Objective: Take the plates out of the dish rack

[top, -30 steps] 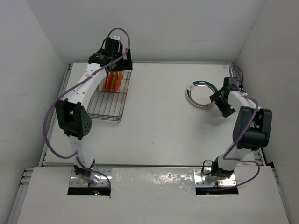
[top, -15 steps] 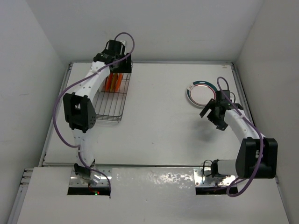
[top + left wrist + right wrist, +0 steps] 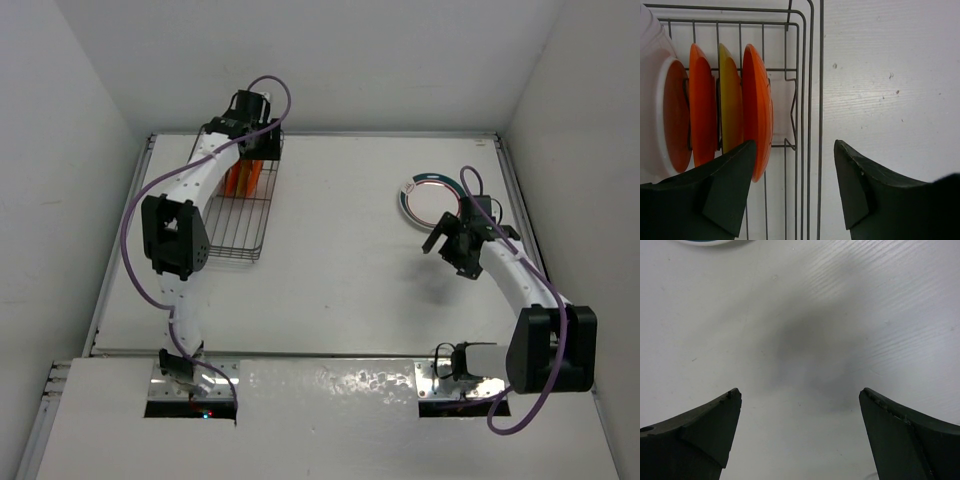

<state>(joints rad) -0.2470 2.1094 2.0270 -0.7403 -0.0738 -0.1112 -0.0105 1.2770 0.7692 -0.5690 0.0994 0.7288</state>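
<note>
The dark wire dish rack (image 3: 238,222) stands at the table's far left. Three plates stand upright in its far end: an orange plate (image 3: 758,107), a yellowish plate (image 3: 730,102) and another orange plate (image 3: 703,107). A white-rimmed dish (image 3: 669,117) stands left of them. My left gripper (image 3: 794,192) is open and empty above the rack's right side wires (image 3: 810,100), its left finger just in front of the nearest orange plate. A white plate with a teal-and-red rim (image 3: 432,199) lies flat at the far right. My right gripper (image 3: 800,407) is open and empty above bare table, near side of that plate.
The rack's near half holds nothing. White walls close in the table at the back and both sides. The teal-rimmed plate's edge (image 3: 705,241) just shows at the top of the right wrist view.
My right gripper has drawn back from the teal-rimmed plate toward the near left. My left arm has come down over the rack's far end.
</note>
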